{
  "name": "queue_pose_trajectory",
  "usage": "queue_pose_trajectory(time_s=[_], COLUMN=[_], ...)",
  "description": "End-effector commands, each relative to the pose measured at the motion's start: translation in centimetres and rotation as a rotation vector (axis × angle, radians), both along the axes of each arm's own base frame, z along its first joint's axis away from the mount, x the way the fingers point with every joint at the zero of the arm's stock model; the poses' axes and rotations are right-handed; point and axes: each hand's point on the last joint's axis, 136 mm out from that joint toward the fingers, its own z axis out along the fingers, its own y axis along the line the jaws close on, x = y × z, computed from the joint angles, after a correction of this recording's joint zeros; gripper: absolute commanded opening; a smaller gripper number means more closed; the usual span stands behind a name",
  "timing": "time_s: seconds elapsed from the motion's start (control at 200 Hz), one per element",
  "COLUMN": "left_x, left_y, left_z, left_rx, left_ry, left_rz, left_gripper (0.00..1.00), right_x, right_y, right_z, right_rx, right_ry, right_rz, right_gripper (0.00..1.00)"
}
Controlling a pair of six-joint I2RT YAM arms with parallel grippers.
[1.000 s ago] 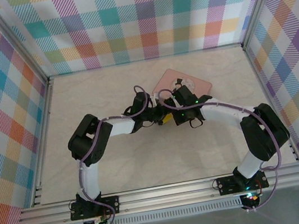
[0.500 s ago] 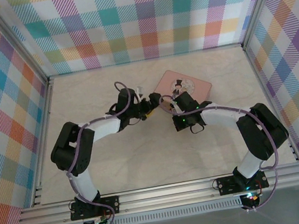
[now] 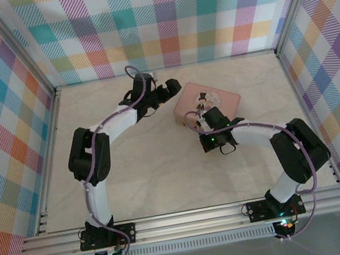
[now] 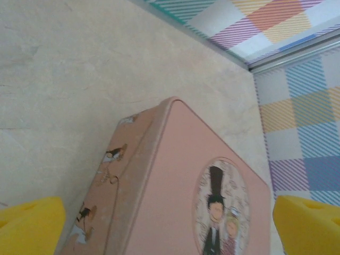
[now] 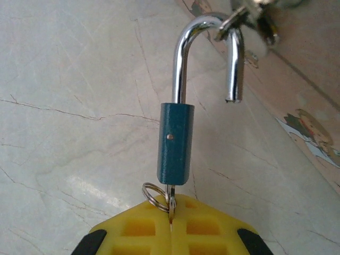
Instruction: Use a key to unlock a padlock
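Top external: we are seeing the left gripper (image 3: 168, 91) pulling away from the middle to the far side, fingers released and empty, just beside the pink tin (image 3: 220, 99). The right gripper (image 5: 171, 219) is clenching the key (image 5: 171, 194) seated in the padlock (image 5: 175, 143) at the tin's clasp (image 5: 249, 13). One shackle (image 5: 183, 53) leg is standing free, so we're judging it unlocked.

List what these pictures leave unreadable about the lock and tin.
Right wrist: key mostly buried in padlock and right gripper.
Right wrist: latch blurred, cut by top edge.
Top view: padlock too small, tucked by the right gripper.
Left wrist: pink tin cut by bottom edge.
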Motion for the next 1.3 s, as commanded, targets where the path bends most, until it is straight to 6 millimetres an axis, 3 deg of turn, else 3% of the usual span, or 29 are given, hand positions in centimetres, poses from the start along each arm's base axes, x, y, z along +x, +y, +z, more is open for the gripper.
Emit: queue_pose_trajectory(time_s=[0.0,0.255,0.64,0.98,1.155,1.295], left_x=[0.4,0.6,0.6,1.3,1.2,0.6], left_y=[0.0,-1.7,-3.8,-4.3,-5.2,-6.1], left_z=[-2.7,-4.2,-3.6,-3.3,-3.1,-3.2], left_rx=[0.03,-0.019,-0.043,-0.033,-0.031,-0.042], left_ry=[0.073,0.105,0.086,0.072,0.071,0.074], left_rz=[-0.025,-0.091,-0.178,-0.186,-0.214,-0.241], left_gripper=[1.0,1.0,1.0,1.0,1.0,1.0], right_x=[-0.4,0.7,2.3,3.2,4.4,5.2], right_y=[0.3,1.0,3.1,0.5,0.9,2.2], right_z=[0.5,1.2,2.0,2.5,2.4,3.4], right_rx=[0.018,0.012,0.016,-0.149,-0.193,-0.144], right_ry=[-0.001,-0.023,-0.075,-0.09,-0.124,-0.191], right_rz=[0.039,0.071,0.183,0.118,0.163,0.189], right_gripper=[0.0,0.0,0.0,0.0,0.0,0.0])
